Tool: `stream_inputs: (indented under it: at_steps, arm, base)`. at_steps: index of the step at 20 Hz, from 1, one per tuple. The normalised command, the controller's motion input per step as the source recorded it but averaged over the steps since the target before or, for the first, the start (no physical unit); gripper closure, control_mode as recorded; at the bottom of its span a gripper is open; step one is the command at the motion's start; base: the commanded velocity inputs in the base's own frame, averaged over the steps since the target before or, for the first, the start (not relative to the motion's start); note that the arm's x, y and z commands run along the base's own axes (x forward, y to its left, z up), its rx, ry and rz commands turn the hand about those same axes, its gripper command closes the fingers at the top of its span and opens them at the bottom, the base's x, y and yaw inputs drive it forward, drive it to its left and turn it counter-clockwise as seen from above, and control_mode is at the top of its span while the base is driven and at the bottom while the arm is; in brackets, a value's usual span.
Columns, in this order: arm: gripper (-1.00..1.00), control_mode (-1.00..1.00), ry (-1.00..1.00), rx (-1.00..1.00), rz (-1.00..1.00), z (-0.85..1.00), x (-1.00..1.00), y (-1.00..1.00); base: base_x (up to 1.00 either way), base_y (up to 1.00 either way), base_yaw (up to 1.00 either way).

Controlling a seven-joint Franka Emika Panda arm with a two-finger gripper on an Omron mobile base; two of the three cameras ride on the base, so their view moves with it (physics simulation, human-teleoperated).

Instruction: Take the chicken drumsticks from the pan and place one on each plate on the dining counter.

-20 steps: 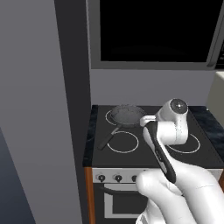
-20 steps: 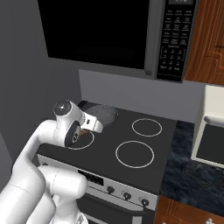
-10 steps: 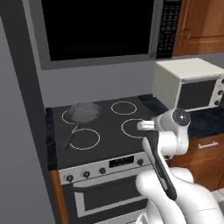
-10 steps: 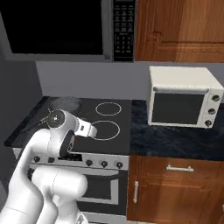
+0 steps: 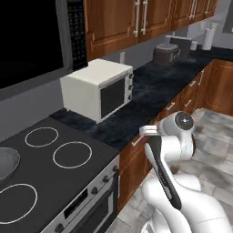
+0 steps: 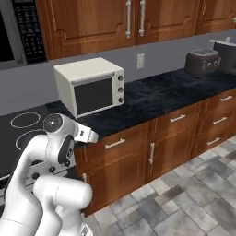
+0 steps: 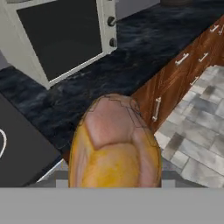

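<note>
The gripper [image 7: 114,186] pinches the golden drumstick [image 7: 114,144], which sits at 6 o'clock in the hand view, right up close, so it can be carried to a plate. Past it, at 11 o'clock, is the white oven [image 7: 57,35] on the black counter [image 7: 144,52]. The pan [image 5: 7,160] is far off at 9 o'clock in the left base view, on the stove [image 5: 45,182], likely because the robot is driving away from it.

No readable text, label or number anywhere; microwave keypad [image 6: 24,27] markings too blurred.
</note>
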Motion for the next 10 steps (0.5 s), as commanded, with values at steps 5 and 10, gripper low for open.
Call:
stream_inputs:
  at_steps: [5,10]
  arm:
    - [1.0,1.0,0.0,0.0,0.0,0.0,0.0,0.0]
    - [1.0,1.0,0.0,0.0,0.0,0.0,0.0,0.0]
  base:
    - [0.0,0.0,-1.0]
    - [0.0,0.0,-1.0]
